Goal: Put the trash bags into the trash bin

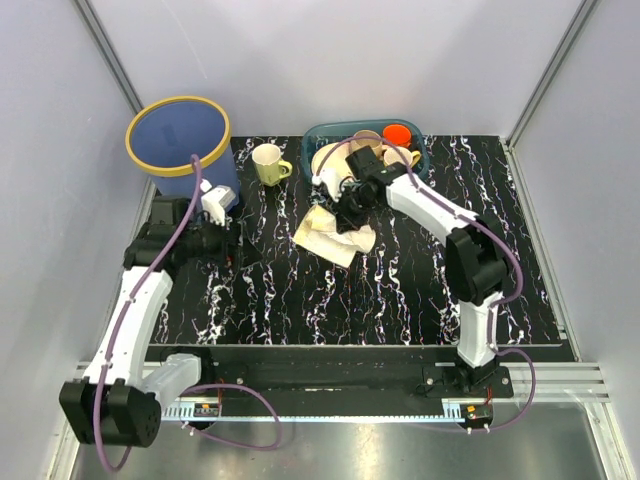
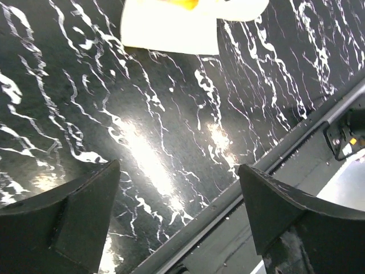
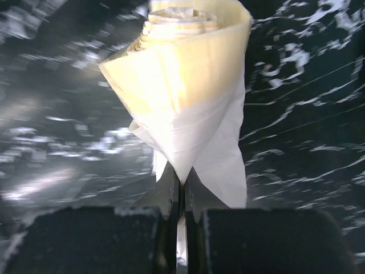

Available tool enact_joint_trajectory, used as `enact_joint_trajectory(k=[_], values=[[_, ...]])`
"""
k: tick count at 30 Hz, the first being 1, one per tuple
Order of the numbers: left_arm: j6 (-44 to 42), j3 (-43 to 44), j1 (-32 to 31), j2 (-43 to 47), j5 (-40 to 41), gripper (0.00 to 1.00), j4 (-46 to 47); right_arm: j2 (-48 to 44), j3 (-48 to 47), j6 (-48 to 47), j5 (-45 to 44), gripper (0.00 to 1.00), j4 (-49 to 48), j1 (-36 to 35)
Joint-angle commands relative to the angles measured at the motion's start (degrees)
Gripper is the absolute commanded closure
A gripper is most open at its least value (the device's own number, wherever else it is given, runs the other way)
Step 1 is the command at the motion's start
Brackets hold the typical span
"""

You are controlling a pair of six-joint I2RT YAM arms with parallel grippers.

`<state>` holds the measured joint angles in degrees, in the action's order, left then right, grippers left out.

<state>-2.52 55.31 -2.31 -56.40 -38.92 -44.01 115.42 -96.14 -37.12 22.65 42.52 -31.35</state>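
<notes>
Right pincer [image 3: 181, 212]: I am pressing it together on the trash bags [image 3: 191, 97], pinching a thin fold of the pale film between my fingertips [image 3: 166, 191]. From the wrist, the bundle is showing as a loose cream-yellow roll, with the white film tapering down into my grip.

From above, the trash bags [image 1: 335, 238] are lying crumpled near the middle of the black marbled table [image 1: 400, 290], just in front of the teal basket [image 1: 422, 152]. My right pincer [image 1: 350, 213] is sitting on their far edge. I cannot tell whether any part of the bundle is coming off the table.

Left pincer [image 2: 179, 214]: I am holding it spread wide, with nothing between the fingers [image 2: 74, 220], only bare tabletop [image 2: 142, 114] beneath. A cream corner of the bags [image 2: 171, 28] is showing at the top of that view, well apart from my fingers.

The trash bin [image 1: 178, 135] is standing upright at the table's far left corner, its mouth open. My left pincer [image 1: 228, 240] is hovering just in front of it. A yellow-green mug [image 1: 268, 163] is standing between the bin and the basket.
</notes>
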Motion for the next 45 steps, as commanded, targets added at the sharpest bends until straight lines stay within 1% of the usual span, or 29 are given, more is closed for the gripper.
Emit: enact_joint_trajectory(k=[1,2,3,4,5,6,7,8,9,10,11,13,14,15,16,18,19,20,21,22,23,25,29,33,39,40,43,44,45], values=[[4.09,-1.96,-4.1,-3.79,-3.19,0.14,5.16,-6.08,0.75,28.82,20.79,1.0,3.63,4.97],[5.32,-2.31,-6.55,-4.24,-2.14,0.15,6.29,-6.51,2.86,36.69,23.81,1.0,1.88,6.2],[6.12,-2.57,-7.7,-4.76,-1.61,0.15,7.26,-7.13,5.5,41.73,26.28,1.0,-0.4,9.52],[7.96,-2.84,-8.84,-5.64,-1.43,0.15,8.31,-8.87,12.22,46.05,30.39,1.0,-7.12,10.95],[9.02,-3.19,-10.86,-6.17,-0.99,0.15,10.76,-10.02,15.68,53.57,31.3,1.0,-10.58,12.36],[10.16,-3.28,-11.83,-6.7,-0.55,0.15,12.0,-11.08,19.11,56.78,32.27,1.0,-14.1,13.5],[12.61,-3.36,-12.8,-8.1,0.24,0.15,13.23,-13.09,25.93,59.6,33.58,1.0,-20.83,15.34],[14.2,-3.97,-14.38,-8.89,1.55,0.15,16.12,-14.15,29.05,64.67,33.77,1.0,-23.69,15.88],[15.69,-4.15,-15.09,-9.86,1.65,0.14,17.54,-14.95,32.04,66.81,34.03,1.0,-26.5,16.32],[19.1,-4.33,-15.79,-11.96,3.04,0.15,18.6,-16.17,37.02,68.66,33.34,1.0,-30.88,16.76],[20.7,-4.51,-17.28,-13.28,3.4,0.15,20.96,-16.8,39.42,72.59,33.07,1.0,-33.44,16.85],[24.65,-4.33,-19.13,-17.22,4.72,0.14,22.82,-18.2,45.58,76.39,31.58,1.0,-41.61,17.72],[25.8,-4.16,-21.05,-18.47,5.6,0.15,25.18,-18.56,47.6,80.94,31.4,1.0,-45.56,18.08],[26.86,-3.81,-21.94,-19.79,6.48,0.15,26.16,-18.65,51.02,83.07,31.31,1.0,-51.34,18.43],[29.39,-3.72,-22.73,-22.24,8.66,0.15,27.21,-18.56,52.35,85.79,30.79,1.0,-52.88,18.78],[32.39,-3.63,-24.41,-26.28,11.13,0.21,29.59,-18.04,55.6,88.18,30.78,1.0,-56.65,19.84],[35.97,-4.33,-24.76,-27.7,11.06,0.24,30.55,-18.29,56.49,88.97,30.35,1.0,-57.37,20.28],[37.66,-4.59,-25.03,-29.19,10.1,0.31,33.35,-18.64,57.28,88.63,29.65,1.0,-57.55,21.24],[39.07,-4.68,-25.46,-31.99,9.13,0.34,34.59,-19.08,58.42,88.28,28.68,1.0,-57.46,21.77],[40.57,-4.34,-26.86,-33.15,8.69,0.35,35.21,-19.17,58.78,87.75,28.5,1.0,-57.64,22.38],[40.84,-3.98,-27.57,-34.12,9.2,0.39,35.39,-19.0,59.13,87.66,28.58,1.0,-57.9,23.08],[42.94,-4.5,-28.63,-36.05,11.57,0.43,35.83,-17.86,59.66,88.01,28.94,1.0,-59.48,23.62],[45.76,-4.95,-29.68,-40.53,11.93,0.44,37.33,-15.84,59.84,88.98,29.81,1.0,-62.03,24.06],[47.61,-3.54,-32.06,-45.89,12.38,0.42,38.82,-14.35,60.63,89.59,30.34,1.0,-64.4,24.67],[52.52,-2.49,-33.64,-51.95,11.5,0.43,43.83,-12.32,60.72,89.51,31.4,1.0,-64.32,25.73],[52.71,-2.05,-33.82,-52.66,11.32,0.43,45.92,-12.23,60.63,89.25,31.49,1.0,-64.15,25.99],[53.15,-0.82,-34.08,-54.6,11.58,0.43,47.43,-11.44,60.63,88.19,31.75,1.0,-63.27,25.99],[52.98,-0.38,-34.08,-55.21,11.93,0.46,47.09,-11.27,60.46,88.1,31.84,1.0,-63.26,26.08],[51.49,0.32,-34.08,-55.31,12.98,0.52,46.3,-10.74,60.45,88.01,31.84,1.0,-63.26,26.17]])
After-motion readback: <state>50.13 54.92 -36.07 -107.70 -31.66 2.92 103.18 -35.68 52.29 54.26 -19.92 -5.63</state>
